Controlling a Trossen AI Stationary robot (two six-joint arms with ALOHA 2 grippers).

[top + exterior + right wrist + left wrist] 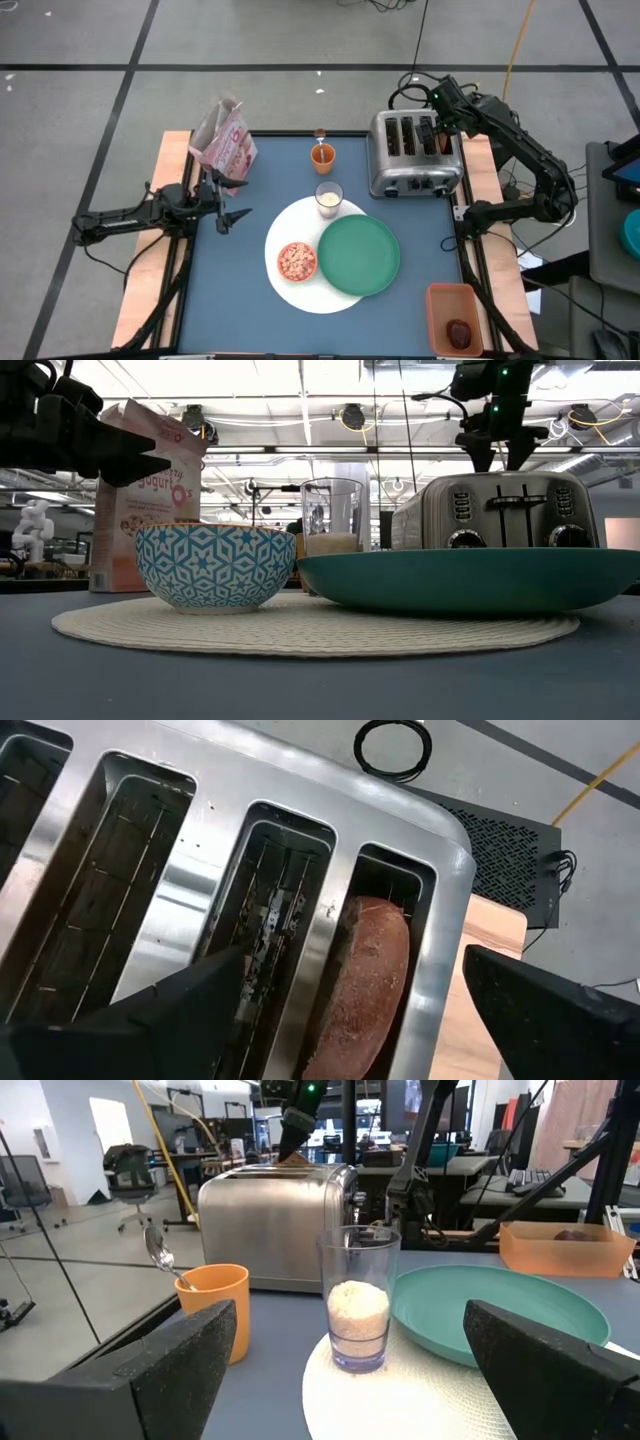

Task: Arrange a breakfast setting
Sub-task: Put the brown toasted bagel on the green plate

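Bagel (365,982) sits deep in the toaster's (412,152) end slot. Left claw (228,203) waits parted near the cereal box (225,143). Right claw (441,131) hovers parted above that slot; a skewed descent could strike the slot's metal edges. Blue worktop (240,280); cables cross the floor beyond.

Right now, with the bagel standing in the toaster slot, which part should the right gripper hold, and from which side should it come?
Probably the bagel's rounded top edge, from straight above. It stands on edge in the toaster's outermost slot, so only that rim is exposed and the slot walls cover its flat faces. The right gripper already hovers open over the slots; one finger should go down each flat face, then lift vertically.
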